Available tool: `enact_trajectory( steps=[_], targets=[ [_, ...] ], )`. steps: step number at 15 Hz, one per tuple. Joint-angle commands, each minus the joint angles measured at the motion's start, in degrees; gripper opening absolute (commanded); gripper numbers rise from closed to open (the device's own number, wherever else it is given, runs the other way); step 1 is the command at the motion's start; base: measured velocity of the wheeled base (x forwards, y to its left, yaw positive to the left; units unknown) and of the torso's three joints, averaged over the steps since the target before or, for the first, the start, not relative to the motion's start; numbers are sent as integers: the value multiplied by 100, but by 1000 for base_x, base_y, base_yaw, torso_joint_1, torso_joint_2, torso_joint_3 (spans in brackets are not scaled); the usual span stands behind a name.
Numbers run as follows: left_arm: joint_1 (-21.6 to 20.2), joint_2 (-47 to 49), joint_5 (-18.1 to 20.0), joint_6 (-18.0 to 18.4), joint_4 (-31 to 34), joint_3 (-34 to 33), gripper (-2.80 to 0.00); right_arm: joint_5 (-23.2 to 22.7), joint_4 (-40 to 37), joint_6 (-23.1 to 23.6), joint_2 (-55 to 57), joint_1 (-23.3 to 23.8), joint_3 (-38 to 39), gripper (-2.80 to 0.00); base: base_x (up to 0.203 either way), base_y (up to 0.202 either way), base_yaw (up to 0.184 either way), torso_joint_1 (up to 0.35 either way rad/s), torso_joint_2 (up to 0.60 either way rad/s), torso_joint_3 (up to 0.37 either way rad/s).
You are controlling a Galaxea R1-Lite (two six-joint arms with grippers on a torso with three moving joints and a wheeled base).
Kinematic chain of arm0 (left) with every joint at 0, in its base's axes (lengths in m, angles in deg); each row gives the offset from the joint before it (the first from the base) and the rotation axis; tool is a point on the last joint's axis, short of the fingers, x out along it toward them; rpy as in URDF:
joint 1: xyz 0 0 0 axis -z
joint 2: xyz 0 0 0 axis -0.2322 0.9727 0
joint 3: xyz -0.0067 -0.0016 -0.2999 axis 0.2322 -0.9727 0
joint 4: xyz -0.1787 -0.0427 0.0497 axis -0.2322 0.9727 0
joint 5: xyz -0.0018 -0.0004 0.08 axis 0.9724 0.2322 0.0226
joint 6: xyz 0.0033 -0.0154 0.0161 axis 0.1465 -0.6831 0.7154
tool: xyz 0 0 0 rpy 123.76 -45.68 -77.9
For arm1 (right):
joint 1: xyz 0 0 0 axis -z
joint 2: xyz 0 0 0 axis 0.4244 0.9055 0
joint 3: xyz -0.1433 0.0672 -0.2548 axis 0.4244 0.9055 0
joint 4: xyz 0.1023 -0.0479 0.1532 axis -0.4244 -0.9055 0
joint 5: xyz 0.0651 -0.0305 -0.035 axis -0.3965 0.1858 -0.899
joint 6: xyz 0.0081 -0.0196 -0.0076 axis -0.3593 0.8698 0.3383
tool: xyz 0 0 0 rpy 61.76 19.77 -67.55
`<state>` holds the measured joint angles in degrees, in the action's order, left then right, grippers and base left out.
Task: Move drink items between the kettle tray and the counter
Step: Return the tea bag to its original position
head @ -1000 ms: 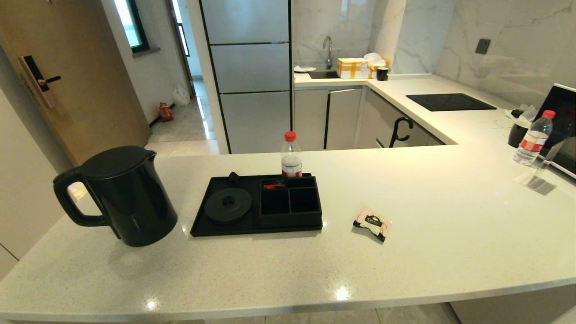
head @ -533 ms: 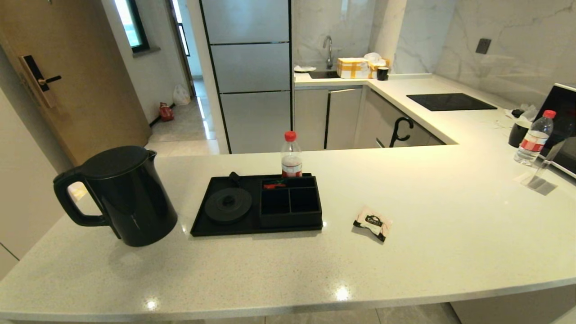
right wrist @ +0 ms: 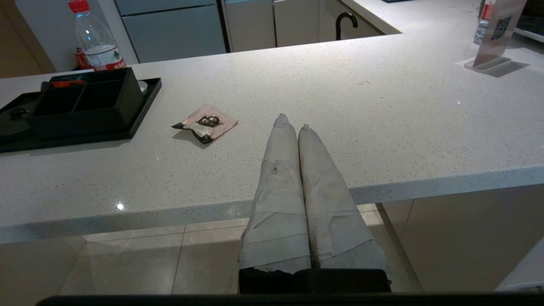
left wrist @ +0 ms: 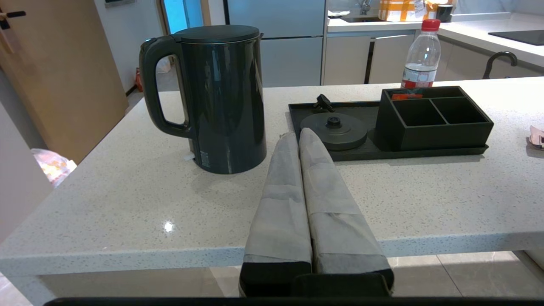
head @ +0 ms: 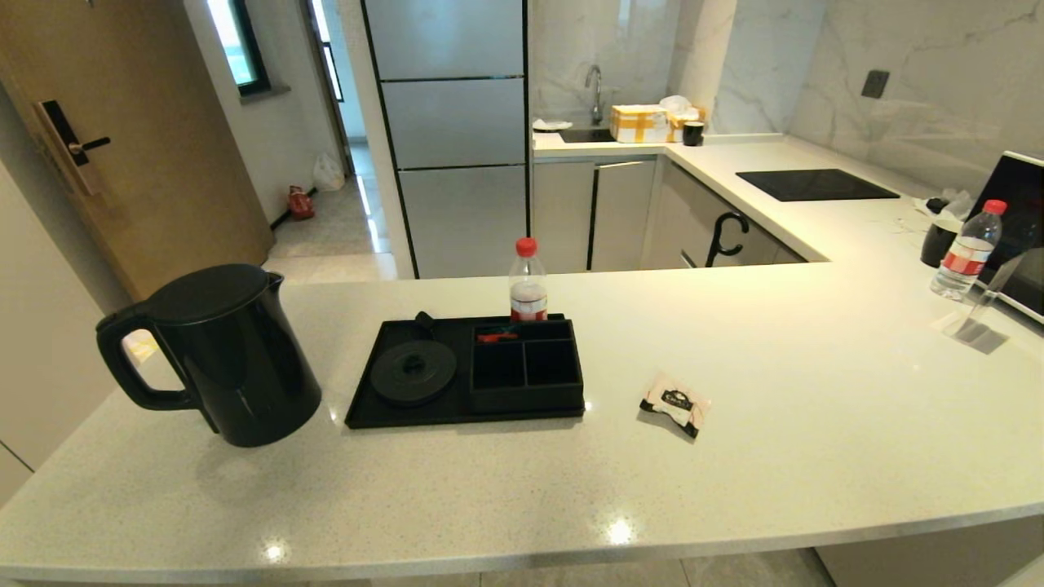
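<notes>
The black kettle (head: 224,350) (left wrist: 221,95) stands upright on the counter (head: 506,489), left of the kettle tray (head: 367,412) (left wrist: 369,151). The tray's round base disc (head: 413,372) (left wrist: 333,130) is bare. A whitish-pink sachet (head: 675,403) (right wrist: 206,123) lies flat on the counter, right of the tray. My left gripper (left wrist: 298,135) is shut and empty, held back at the counter's near edge, facing the kettle and disc. My right gripper (right wrist: 292,122) is shut and empty, near the front edge, a little right of the sachet. Neither arm shows in the head view.
A red-capped bottle (head: 528,281) stands behind the tray, and a small red item (head: 497,335) lies in its rear compartment. Another bottle (head: 966,250), a clear sign holder (head: 975,322) and a microwave sit far right. The hob (head: 816,184) is at the back.
</notes>
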<state>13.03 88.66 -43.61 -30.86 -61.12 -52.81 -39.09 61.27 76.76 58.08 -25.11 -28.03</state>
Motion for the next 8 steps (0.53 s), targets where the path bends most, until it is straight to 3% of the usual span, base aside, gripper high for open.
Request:
enact_trajectory(
  steps=[1,8],
  targets=[
    [-4,-6,1,1,-8,-229,-280,2,3,0,7,0,194,-280,0,0,0,0,0,0],
    [-4,2,1,1,-8,-229,-280,2,3,-9,7,0,194,-280,0,0,0,0,0,0]
  ],
)
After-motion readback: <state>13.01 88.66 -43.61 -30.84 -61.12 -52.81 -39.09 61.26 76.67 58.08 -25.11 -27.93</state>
